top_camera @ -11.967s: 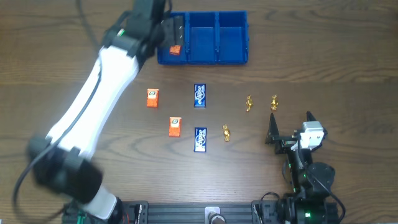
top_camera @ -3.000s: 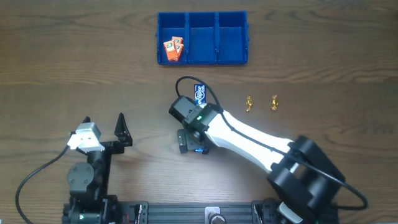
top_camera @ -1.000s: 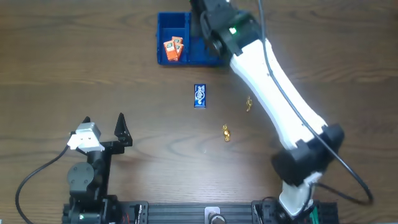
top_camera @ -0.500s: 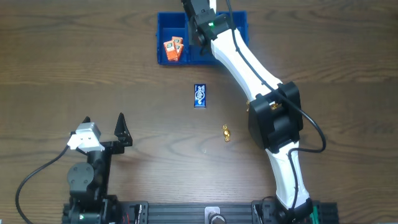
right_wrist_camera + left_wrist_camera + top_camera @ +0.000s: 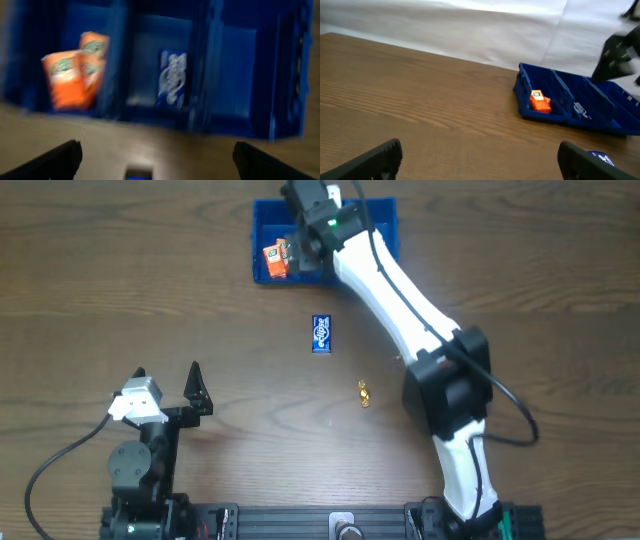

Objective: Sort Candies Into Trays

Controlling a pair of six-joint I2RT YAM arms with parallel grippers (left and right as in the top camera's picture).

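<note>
1. One blue tray (image 5: 382,252) with three compartments is placed at the far side of the wooden table (image 5: 100,280). It is also seen in the right wrist view (image 5: 240,75) and in the left wrist view (image 5: 545,114).
2. The orange candies (image 5: 278,256) are found in the tray's left compartment, lying close together and partly one over another (image 5: 75,70). At least two can be counted; the exact number cannot be told.
3. Two blue candies are counted in total. The first blue candy (image 5: 172,77) is lying flat in the middle compartment, and it is also seen from the left wrist (image 5: 580,107).
4. The second blue candy (image 5: 320,334) is lying on the table in front of the tray, apart from it.
5. One gold candy (image 5: 364,393) is seen on the table, nearer to the arm bases than the second blue candy and a little to its right.
6. The right gripper (image 5: 300,238) is held above the tray, near its left and middle compartments. In its own wrist view (image 5: 156,150) the jaws are spread wide and nothing is held between them.
7. The left gripper (image 5: 167,372) is found raised near its base at the left side of the table, well apart from the tray and from all candies. Its jaws (image 5: 480,147) are spread and nothing is held.
</note>
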